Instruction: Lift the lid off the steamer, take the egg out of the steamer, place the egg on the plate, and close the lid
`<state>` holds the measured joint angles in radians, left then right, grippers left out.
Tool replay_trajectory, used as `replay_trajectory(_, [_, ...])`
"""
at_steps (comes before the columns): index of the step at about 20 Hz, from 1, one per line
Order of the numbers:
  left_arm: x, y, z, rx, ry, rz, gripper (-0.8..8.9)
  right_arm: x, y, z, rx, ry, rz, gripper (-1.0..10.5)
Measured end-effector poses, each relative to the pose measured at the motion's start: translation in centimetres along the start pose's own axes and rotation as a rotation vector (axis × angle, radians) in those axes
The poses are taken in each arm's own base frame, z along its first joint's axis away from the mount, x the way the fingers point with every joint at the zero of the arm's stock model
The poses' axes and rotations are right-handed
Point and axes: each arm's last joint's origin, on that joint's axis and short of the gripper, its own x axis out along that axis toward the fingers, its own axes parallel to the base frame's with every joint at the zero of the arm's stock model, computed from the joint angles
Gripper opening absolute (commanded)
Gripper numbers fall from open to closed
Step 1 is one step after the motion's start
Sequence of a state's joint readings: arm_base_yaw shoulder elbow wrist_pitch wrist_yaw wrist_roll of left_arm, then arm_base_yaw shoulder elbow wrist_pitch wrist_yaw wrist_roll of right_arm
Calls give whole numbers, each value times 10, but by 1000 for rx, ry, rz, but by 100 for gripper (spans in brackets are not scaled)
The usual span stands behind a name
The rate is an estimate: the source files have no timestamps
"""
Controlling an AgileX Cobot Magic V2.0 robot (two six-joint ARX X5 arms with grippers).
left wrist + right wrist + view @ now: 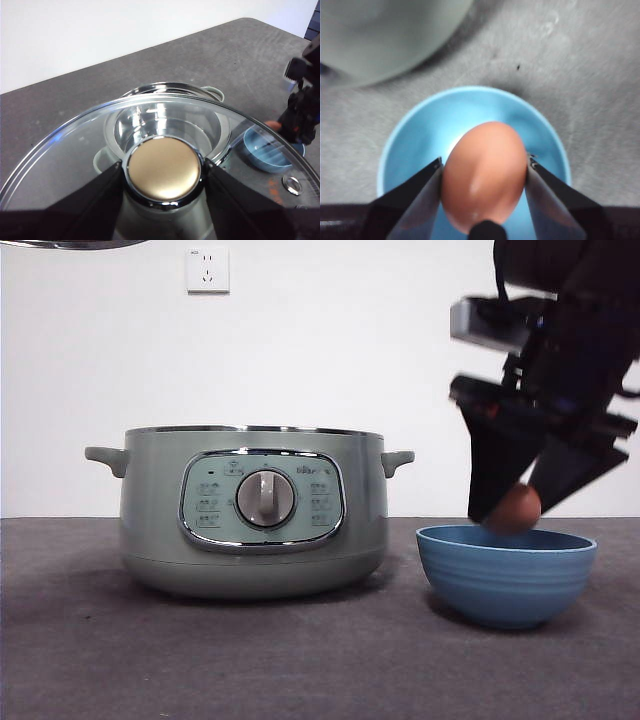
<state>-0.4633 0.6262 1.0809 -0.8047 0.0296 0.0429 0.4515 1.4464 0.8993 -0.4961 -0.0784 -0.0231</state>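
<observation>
A brown egg is clamped between the two black jaws of the right gripper, one jaw pressed to each side of it. In the right wrist view the egg is seen directly over the hollow of the blue plate, which is in fact a small ridged bowl with a lighter rim. In the front view the egg is held just above the rim of the plate, with its lowest part about level with that rim; whether it touches the plate cannot be told. The right gripper is seen slanting down from the upper right, big and dark.

The plate is placed just beside the steamer, on the side of one small handle, and apart from it. The steamer, a pale sage-green pot with a chrome-framed panel and a silver dial, is left uncovered on the grey table; its chrome rim is bare.

The lid is carried high above the steamer. Its round knob is gripped between the jaws of the left gripper, narrowed onto the knob. Through the clear glass the open steamer with its shiny inner wall is seen below, and the plate beside it.

A white wall socket is fixed behind the steamer.
</observation>
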Motion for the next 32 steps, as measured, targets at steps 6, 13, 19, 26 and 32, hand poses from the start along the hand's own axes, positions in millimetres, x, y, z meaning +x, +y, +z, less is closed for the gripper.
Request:
replay_trajectory(6, [3,0,1,0,4,-1,-8,30,-2,-1,3,32,24,-12])
replay_trajectory(13, [8,0,2,0,12,-1,-8,44,-2,-5,-5,85,30,9])
replay_trajectory(19, [19,1,4,-1,35,-2,-8,44,-2,-6,-18,91,30,392])
replay_trajectory(26, [36,1,12,0,14,-32,-8,22,0,-1,-26,24,29,392])
replay_trajectory(32, [80,1,24,1,-8,-89,-8,-66,8,-1,-54,-239,23,391])
